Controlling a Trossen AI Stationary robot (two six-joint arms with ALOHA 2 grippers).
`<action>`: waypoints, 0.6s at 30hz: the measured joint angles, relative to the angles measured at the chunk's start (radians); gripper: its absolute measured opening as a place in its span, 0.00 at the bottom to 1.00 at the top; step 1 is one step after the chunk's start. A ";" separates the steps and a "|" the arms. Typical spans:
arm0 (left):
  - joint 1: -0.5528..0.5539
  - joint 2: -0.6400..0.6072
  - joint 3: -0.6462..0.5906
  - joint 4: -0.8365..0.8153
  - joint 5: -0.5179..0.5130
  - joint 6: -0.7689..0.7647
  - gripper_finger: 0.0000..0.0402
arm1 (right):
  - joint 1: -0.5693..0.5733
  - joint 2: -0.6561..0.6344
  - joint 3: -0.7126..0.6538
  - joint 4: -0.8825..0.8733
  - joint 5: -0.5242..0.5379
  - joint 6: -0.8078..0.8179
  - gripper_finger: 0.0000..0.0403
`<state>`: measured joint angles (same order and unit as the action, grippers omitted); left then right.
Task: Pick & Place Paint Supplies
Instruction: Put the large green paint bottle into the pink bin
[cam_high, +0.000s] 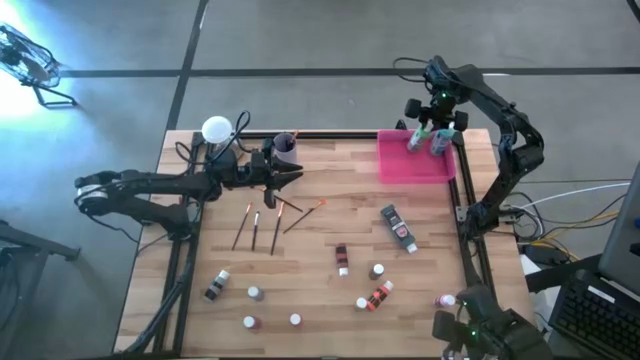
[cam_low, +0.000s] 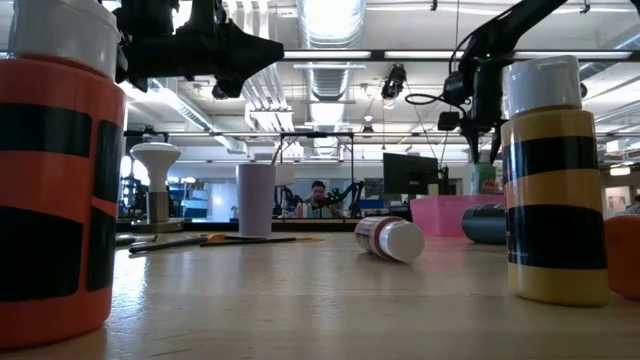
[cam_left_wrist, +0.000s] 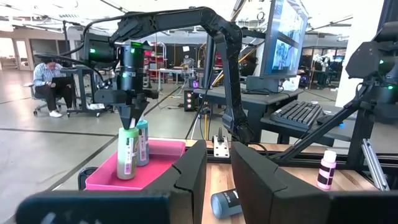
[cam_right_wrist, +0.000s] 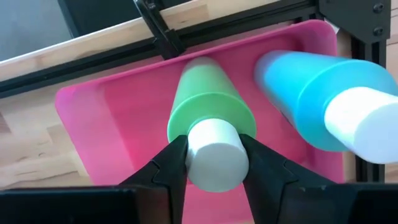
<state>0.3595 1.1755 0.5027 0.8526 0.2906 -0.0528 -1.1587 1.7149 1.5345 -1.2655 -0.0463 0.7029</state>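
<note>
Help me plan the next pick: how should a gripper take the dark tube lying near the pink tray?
Grip the dark tube across its narrow body at mid-length, coming straight down. It lies flat on the table, angled, so turn the fingers crosswise to its long axis.

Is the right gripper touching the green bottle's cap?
Touching. In the right wrist view, the right gripper presses both fingers against the white cap of the green bottle.

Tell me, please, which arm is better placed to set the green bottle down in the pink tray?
The right. Its gripper is over the pink tray with its jaws closed around the green bottle at its white cap. The left gripper is beside the lilac cup.
</note>
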 joint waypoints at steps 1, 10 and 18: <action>0.000 0.000 0.000 0.000 0.000 0.000 0.20 | 0.000 0.000 0.000 0.001 0.000 0.002 0.29; 0.000 0.000 0.000 -0.001 0.000 0.000 0.20 | 0.000 0.001 0.000 0.019 0.029 0.073 0.31; 0.000 0.000 0.000 -0.012 0.000 -0.001 0.20 | 0.017 0.001 0.000 -0.001 0.074 0.140 0.29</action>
<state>0.3592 1.1755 0.5022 0.8405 0.2909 -0.0540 -1.1413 1.7161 1.5345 -1.2666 0.0279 0.8430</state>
